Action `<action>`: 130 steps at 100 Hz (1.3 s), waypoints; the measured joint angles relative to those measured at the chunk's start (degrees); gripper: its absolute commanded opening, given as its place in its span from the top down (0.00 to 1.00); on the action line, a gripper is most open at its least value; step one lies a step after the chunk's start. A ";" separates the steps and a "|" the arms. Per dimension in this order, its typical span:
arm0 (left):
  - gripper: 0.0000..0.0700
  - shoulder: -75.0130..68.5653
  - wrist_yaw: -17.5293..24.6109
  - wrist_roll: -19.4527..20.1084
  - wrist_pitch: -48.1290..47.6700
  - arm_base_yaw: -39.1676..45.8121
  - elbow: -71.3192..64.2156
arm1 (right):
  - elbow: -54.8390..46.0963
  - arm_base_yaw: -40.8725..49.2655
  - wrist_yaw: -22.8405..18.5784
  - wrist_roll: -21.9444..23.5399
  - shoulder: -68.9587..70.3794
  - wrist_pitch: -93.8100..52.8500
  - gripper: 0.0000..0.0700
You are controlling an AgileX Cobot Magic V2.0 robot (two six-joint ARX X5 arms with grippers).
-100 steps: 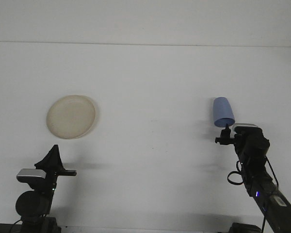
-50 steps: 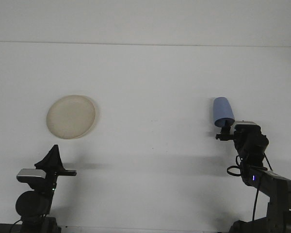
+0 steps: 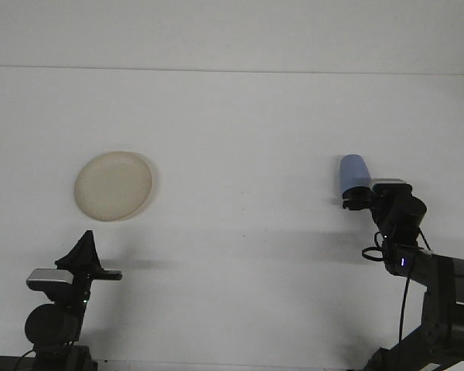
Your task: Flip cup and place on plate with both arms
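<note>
A blue cup [image 3: 353, 173] is on the white table at the right, its narrower end pointing away from me. My right gripper [image 3: 359, 199] is at the cup's near end and covers its lower edge; I cannot see if it touches the cup. A round cream plate [image 3: 113, 185] lies at the left with nothing on it. My left gripper [image 3: 86, 246] is low at the front left, shut and holding nothing, well short of the plate.
The white table's [image 3: 240, 139] far edge meets a pale wall along the top. The right arm's black body and cables [image 3: 406, 247] fill the lower right corner.
The right arm has advanced toward the cup, and its gripper now overlaps the cup's near end. The cup, plate and left arm have not moved.
</note>
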 measured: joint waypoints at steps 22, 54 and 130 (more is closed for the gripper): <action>0.98 0.00 0.00 0.00 0.00 0.00 0.00 | 0.42 0.02 -0.98 -0.42 1.11 0.44 0.79; 0.98 0.00 0.00 0.00 0.00 0.00 0.00 | 0.63 0.00 -4.00 -0.79 1.09 2.21 1.00; 0.98 0.00 0.00 0.00 0.00 0.00 0.00 | 2.10 13.46 0.31 3.10 -41.94 -46.36 1.00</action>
